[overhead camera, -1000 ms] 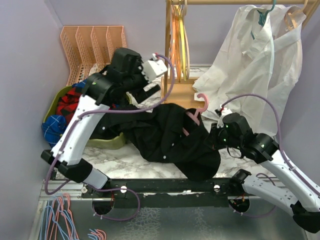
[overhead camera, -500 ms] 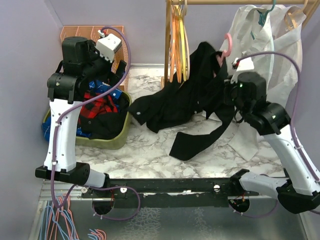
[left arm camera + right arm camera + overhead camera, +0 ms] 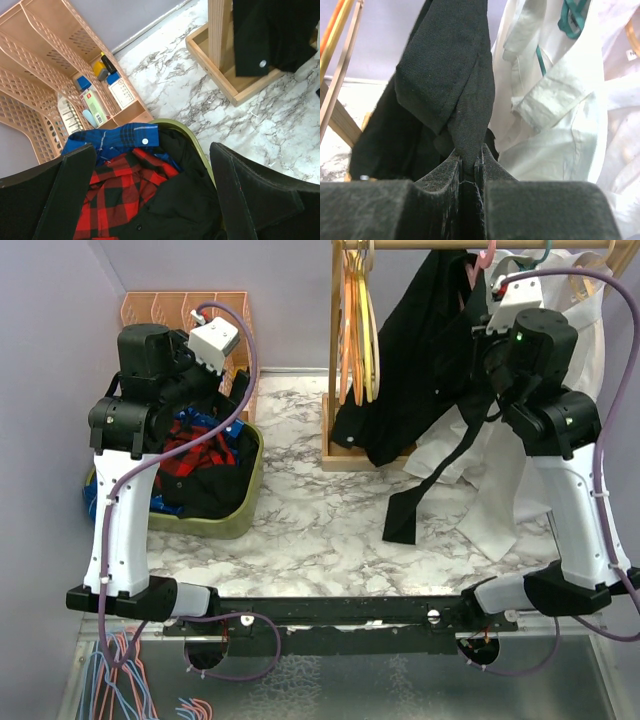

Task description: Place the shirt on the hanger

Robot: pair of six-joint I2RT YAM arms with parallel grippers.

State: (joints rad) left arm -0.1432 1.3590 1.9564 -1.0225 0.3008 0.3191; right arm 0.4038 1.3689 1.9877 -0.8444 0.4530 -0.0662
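The black shirt [image 3: 430, 350] hangs at the wooden rail in the top view, with a sleeve trailing down to the marble table. The pink hanger shows its hook and part of its body [image 3: 487, 256] by the rail; the rest is hidden inside the shirt. My right gripper [image 3: 472, 328] is raised high and shut on a fold of the shirt's cloth; the right wrist view shows the gripper [image 3: 469, 157] pinching the shirt [image 3: 450, 75]. My left gripper [image 3: 150, 200] is open and empty above the green bin [image 3: 197, 145], and it also shows in the top view [image 3: 222, 390].
A wooden rack base [image 3: 235, 75] stands on the table; orange and yellow hangers [image 3: 357, 330] hang on the rack. White shirts [image 3: 560, 390] hang right of the black shirt. The green bin [image 3: 225, 525] holds a red-and-black plaid garment [image 3: 200, 445]. A peach organizer [image 3: 180, 310] stands at back left.
My right arm has lifted the shirt and hanger from the table up to the rail. My left arm has drawn back over the bin.
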